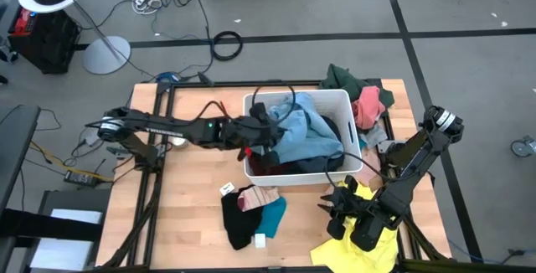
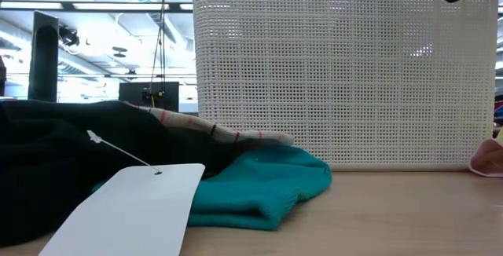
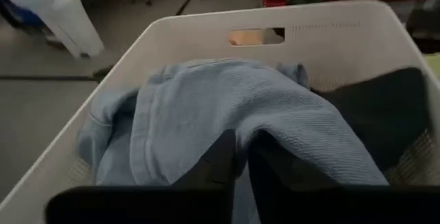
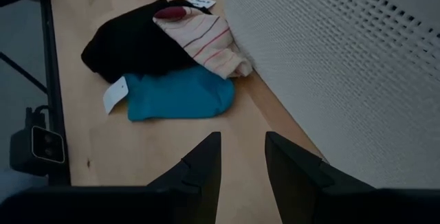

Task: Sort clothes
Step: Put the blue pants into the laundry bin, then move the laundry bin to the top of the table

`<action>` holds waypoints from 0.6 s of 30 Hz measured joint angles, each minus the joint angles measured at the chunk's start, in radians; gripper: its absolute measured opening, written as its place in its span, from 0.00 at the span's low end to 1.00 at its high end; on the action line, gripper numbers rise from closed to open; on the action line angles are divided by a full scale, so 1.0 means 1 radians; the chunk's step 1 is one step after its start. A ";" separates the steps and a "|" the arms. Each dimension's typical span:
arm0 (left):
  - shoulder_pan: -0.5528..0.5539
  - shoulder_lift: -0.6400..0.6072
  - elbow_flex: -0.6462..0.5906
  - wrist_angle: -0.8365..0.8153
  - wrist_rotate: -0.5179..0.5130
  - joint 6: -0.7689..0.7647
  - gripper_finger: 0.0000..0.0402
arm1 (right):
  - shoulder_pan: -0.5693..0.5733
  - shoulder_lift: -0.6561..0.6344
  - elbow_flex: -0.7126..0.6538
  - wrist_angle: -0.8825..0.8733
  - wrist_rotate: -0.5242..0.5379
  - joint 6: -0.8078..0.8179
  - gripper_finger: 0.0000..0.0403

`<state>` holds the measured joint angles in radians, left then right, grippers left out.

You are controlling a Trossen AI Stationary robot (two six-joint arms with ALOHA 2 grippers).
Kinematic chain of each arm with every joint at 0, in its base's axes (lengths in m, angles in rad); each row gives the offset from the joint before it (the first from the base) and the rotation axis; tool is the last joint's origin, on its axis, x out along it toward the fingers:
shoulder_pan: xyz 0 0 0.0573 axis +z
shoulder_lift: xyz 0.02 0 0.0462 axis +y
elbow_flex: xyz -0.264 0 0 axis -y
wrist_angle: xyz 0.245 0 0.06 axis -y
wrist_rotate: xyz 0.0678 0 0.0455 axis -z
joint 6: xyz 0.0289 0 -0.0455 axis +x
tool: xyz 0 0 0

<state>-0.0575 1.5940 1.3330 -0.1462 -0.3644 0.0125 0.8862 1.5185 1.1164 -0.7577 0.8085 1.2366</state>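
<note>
Nearest the front edge, a yellow garment (image 1: 356,249) lies under the right arm. The right gripper (image 1: 341,208) hovers well above the bare table (image 1: 188,223) beside the bin's front wall, fingers (image 4: 199,165) part open, nothing between them. It looks idle, waiting.

Next, a small pile on the front-left of the table: black garment (image 1: 237,218), teal garment (image 1: 271,215), and a cream striped piece (image 1: 260,196) overlapping them, touching one another. White tags show: one (image 1: 228,188) by the black garment, another (image 1: 260,240) by the teal. This pile reads as already sorted out of the bin, but only a few items.

Middle: the white bin (image 1: 342,105) is well filled. The light blue garment (image 1: 300,131) sits on top, dark fabric (image 1: 314,166) beneath it, something red (image 1: 261,166) low at the left wall. The left gripper (image 1: 266,136) is down in the bin at the light blue garment (image 3: 227,107); its fingers (image 3: 220,162) are close together with a narrow gap. Fabric folds right against them, but I cannot tell if they pinch it or are just letting go.

Far side: a dark green garment (image 1: 343,78) and a pink one (image 1: 368,105) are heaped against the bin's back-right corner on the table, with more pale fabric (image 1: 381,135) near it.

Progress judgement: early to middle. Two heaps outside, most clothes remain in the bin, so most of the pulling and placing is left.
</note>
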 joint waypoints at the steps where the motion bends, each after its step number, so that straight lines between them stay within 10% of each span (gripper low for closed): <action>1: 0.007 0.000 0.006 -0.014 0.019 -0.020 0.14 | 0.002 0.000 0.000 0.002 0.000 0.000 0.28; 18: -0.019 -0.089 0.235 -0.552 0.046 -0.126 0.30 | 0.010 -0.021 0.000 -0.003 -0.013 0.021 0.28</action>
<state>-0.0763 1.5050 1.5683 -0.6986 -0.3187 -0.1135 0.8957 1.4977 1.1164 -0.7612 0.7952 1.2575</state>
